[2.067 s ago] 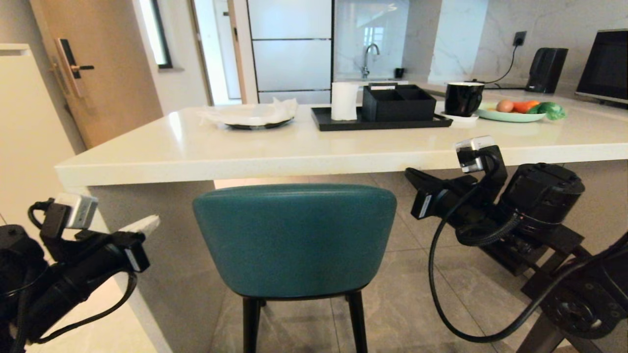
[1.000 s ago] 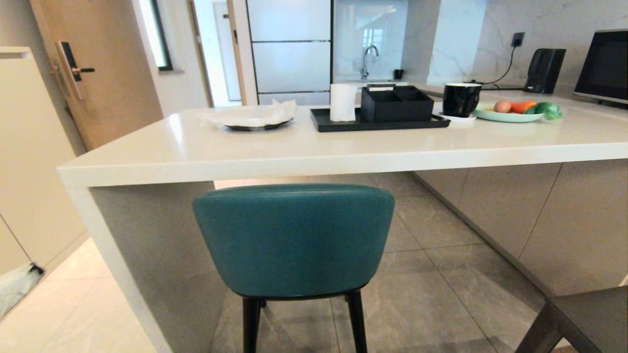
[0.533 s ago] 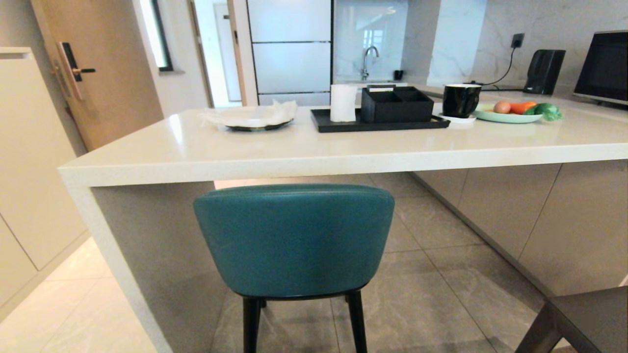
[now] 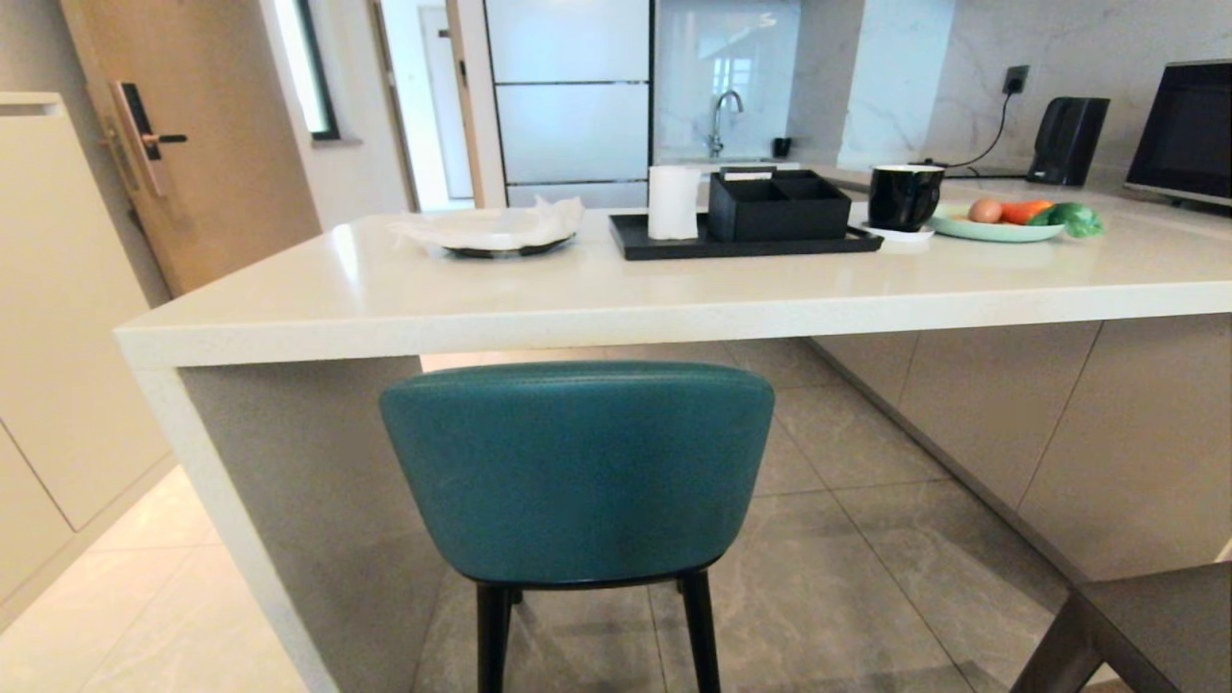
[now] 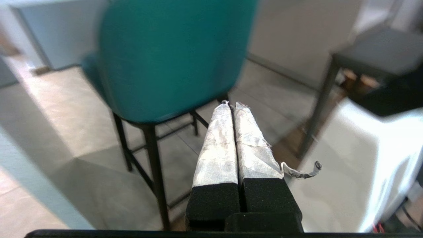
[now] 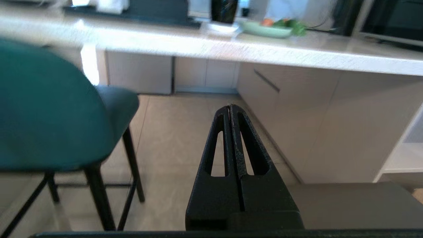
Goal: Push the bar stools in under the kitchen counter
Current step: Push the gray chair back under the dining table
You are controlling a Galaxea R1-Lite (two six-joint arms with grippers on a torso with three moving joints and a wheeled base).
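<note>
While both grippers sit out of head view, left gripper (image 5: pixel 231 105) pressed shut, empty; right gripper (image 6: pixel 229 106) likewise. Teal padded curved-back stool (image 4: pixel 577 472) ahead of both fingertips, apart, upright, back toward robot, seat facing under glossy off-white stone-look counter (image 4: pixel 616 298). Grey square stool (image 4: pixel 1145 616) beside right gripper.

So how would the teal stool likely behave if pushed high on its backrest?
The teal stool stands tall on thin black legs, so a high push may tip it rather than slide it. The tiled floor looks smooth, so it probably glides. The padded back likely gives slightly under a gripper.
</note>
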